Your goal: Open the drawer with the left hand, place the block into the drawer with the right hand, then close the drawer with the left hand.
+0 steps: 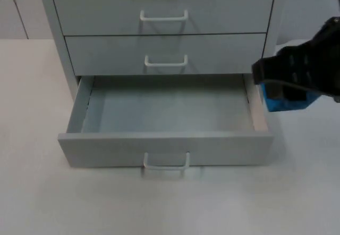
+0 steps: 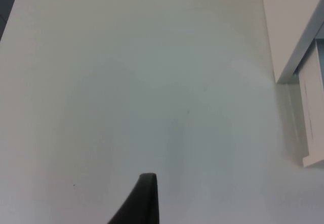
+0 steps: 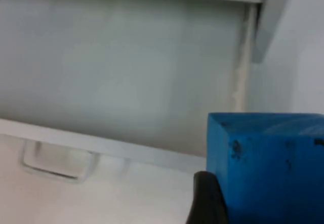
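Bottom drawer (image 1: 164,113) of the grey cabinet (image 1: 159,33) stands pulled out over the white table (image 1: 53,203), its inside bare and its handle (image 1: 166,163) facing forward. Right gripper (image 1: 289,94) hangs just beside the drawer's right wall, clamped on the blue block (image 1: 287,103), which sits above the table outside the drawer. Left gripper's fingertip (image 2: 144,201) waits over bare table near the cabinet's corner, and I cannot tell how its fingers stand.
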You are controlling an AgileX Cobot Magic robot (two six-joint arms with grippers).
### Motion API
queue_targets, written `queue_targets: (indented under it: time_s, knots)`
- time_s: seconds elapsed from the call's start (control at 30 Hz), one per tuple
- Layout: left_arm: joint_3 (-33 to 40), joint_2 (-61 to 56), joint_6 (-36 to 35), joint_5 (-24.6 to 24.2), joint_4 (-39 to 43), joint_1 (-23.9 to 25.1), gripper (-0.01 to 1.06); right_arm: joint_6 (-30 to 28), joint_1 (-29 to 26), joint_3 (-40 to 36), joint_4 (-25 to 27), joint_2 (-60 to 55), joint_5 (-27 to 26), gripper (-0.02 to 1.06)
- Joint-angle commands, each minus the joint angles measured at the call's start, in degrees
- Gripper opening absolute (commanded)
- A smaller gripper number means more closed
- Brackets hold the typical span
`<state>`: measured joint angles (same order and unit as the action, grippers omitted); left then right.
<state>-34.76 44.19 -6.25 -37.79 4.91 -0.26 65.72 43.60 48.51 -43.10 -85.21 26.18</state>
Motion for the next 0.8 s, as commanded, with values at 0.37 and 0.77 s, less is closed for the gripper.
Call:
queue_targets:
  time_s: [0.37,0.77]
  knots:
    - [0.3,-0.4,0.0,0.7,-0.4,0.3,1.0,5.4,2.3,15.7,-5.1,-18.7,-1.1,0.0]
    - [0.3,-0.4,0.0,0.8,-0.7,0.3,1.0,13.0,2.2,21.5,-11.9,-28.1,-1.3,0.0]
